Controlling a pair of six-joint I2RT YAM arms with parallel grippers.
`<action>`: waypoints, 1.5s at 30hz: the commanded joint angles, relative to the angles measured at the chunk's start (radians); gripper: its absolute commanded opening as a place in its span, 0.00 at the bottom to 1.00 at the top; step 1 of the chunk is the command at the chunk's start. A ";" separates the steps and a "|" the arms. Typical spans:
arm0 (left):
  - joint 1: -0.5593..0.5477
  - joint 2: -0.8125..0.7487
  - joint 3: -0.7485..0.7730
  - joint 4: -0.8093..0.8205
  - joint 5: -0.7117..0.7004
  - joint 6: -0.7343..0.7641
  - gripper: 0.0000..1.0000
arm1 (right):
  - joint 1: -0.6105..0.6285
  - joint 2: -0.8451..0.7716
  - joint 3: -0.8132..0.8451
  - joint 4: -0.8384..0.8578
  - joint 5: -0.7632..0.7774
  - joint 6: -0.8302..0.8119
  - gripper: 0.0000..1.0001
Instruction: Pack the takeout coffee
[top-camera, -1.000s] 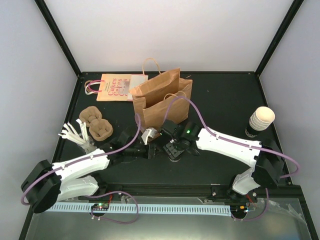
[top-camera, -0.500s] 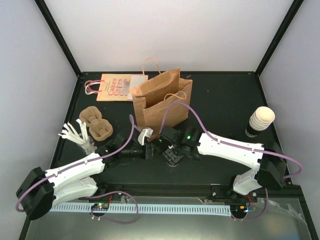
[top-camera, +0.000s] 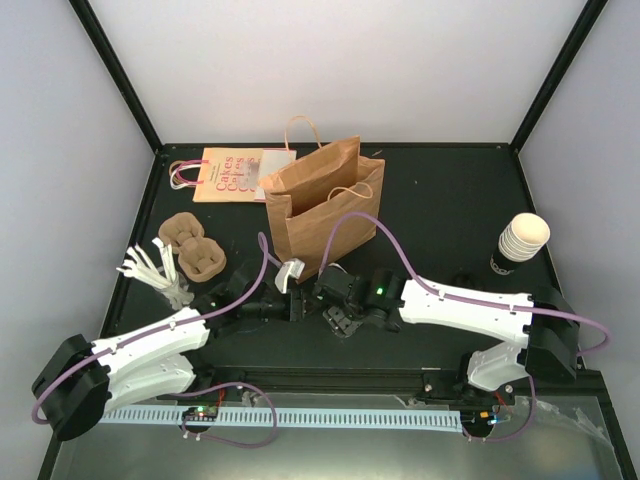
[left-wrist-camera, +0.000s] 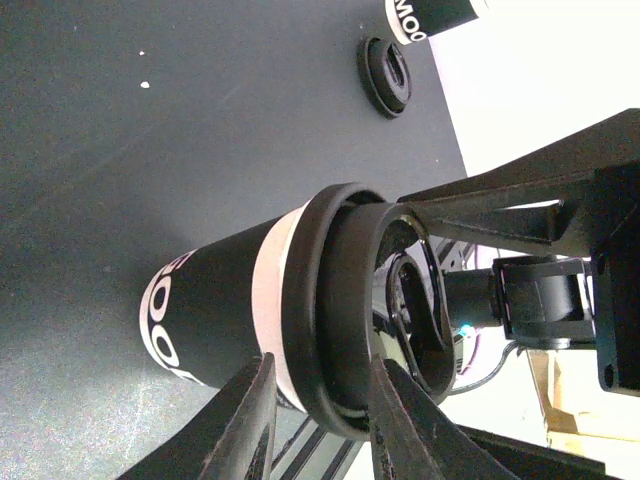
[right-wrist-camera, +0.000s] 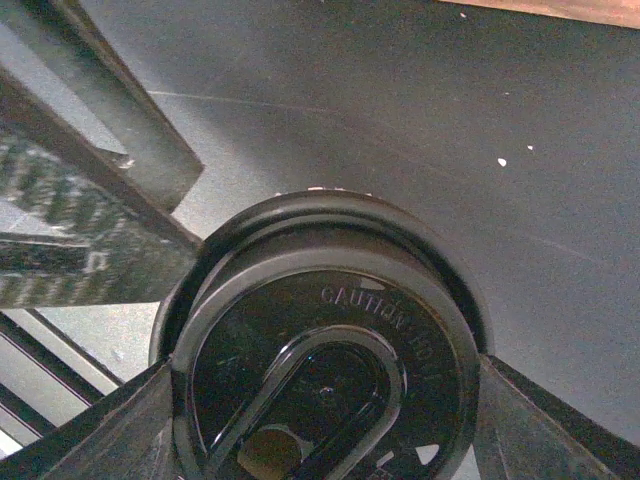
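The takeout coffee, a cup with a dark printed sleeve, a cream band and a black lid, stands upright. In the top view it is hidden under my right gripper. My right gripper hangs straight above it, with one finger against each side of the lid's rim. My left gripper reaches in from the side, turned on edge. One of its fingers lies at the lid's top and the other sits below the rim with a small gap. The brown paper bag stands open just behind.
A stack of lidless cups stands at the right, with a loose black lid near it. Two brown pulp trays and several white sticks lie at the left. A flat printed bag lies at the back left.
My right gripper has slid left and nearer, over the cup. My left arm has shifted a little to the left, and its fingers have parted slightly.
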 joint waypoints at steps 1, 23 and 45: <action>-0.005 0.021 0.004 0.049 0.024 -0.012 0.29 | 0.039 0.074 -0.107 -0.062 -0.157 0.039 0.71; -0.004 0.086 0.009 0.023 -0.044 -0.015 0.26 | 0.069 0.056 -0.116 -0.038 -0.217 0.000 0.69; -0.039 0.223 -0.067 0.063 -0.012 -0.145 0.18 | 0.079 0.083 -0.140 0.014 -0.263 -0.005 0.69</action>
